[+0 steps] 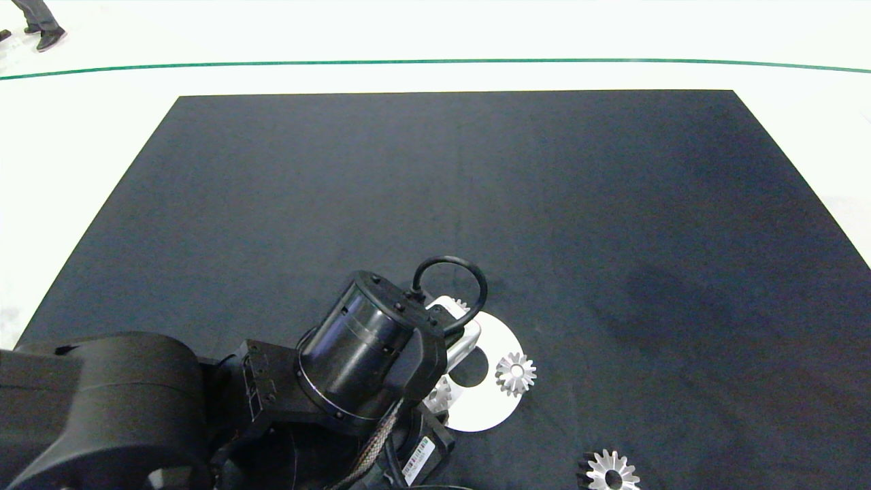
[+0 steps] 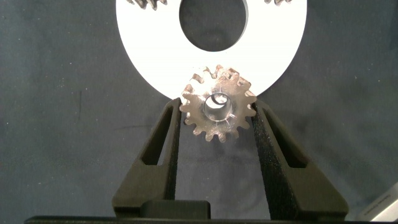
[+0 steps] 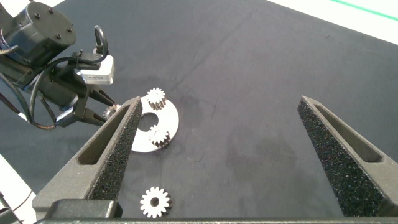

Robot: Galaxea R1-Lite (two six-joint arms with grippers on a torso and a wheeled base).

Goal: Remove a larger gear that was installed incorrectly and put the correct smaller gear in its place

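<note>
Nearest the left wrist camera, the left gripper (image 2: 216, 118) pinches the smaller gear (image 2: 218, 111) between its two dark fingers (image 2: 166, 134), the pads bearing on opposite teeth and the bore facing the camera. The gear hangs over the near rim of the white ring plate (image 2: 143, 53); whether it already touches the plate cannot be told. Two further small gears sit on the plate, seen from the right wrist as one toward its far edge (image 3: 155, 97) and one toward its near edge, right of the hole. In the head view the left arm (image 1: 354, 357) covers only the left part of the plate (image 1: 497, 401), leaving one seated gear (image 1: 515, 373) exposed. The larger gear (image 1: 610, 471) lies flat on the black mat (image 1: 476, 190) well apart from the plate, near the table's front edge, so the removal appears done and the step in hand is judged to be seating the replacement. To do it well, the gear should be kept level, its bore centred over the vacant seat, and lowered slowly, with a slight turn if the teeth clash with a neighbour, the fingers parting only once it sits flat. The right gripper (image 3: 227, 155) hovers spread wide and holding nothing, off to the right above the mat. A person's shoe (image 1: 49, 37) shows beyond the table.
</note>
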